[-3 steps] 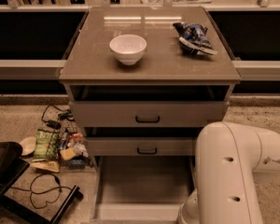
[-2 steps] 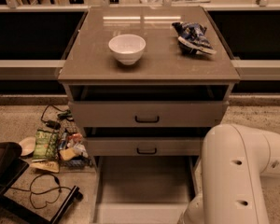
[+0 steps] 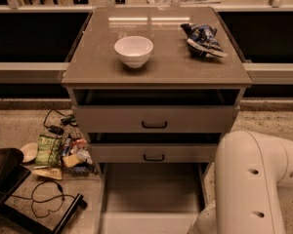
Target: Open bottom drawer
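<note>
Bottom drawer sits pulled well out beneath the middle drawer, bare tray showing, its front cut off by the frame. Gripper isn't in view, prob. below the white arm at lower right (can't tell its state). Best bet: pull straight, level w/ the runners, and ease off before the stop.

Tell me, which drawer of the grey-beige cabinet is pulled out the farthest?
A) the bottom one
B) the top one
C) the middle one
A: the grey-beige bottom drawer sticks far out toward the camera with its plain tray showing. The middle drawer and top drawer are only slightly out. The gripper is out of view, somewhere past the bulky white robot arm at the lower right.
</note>
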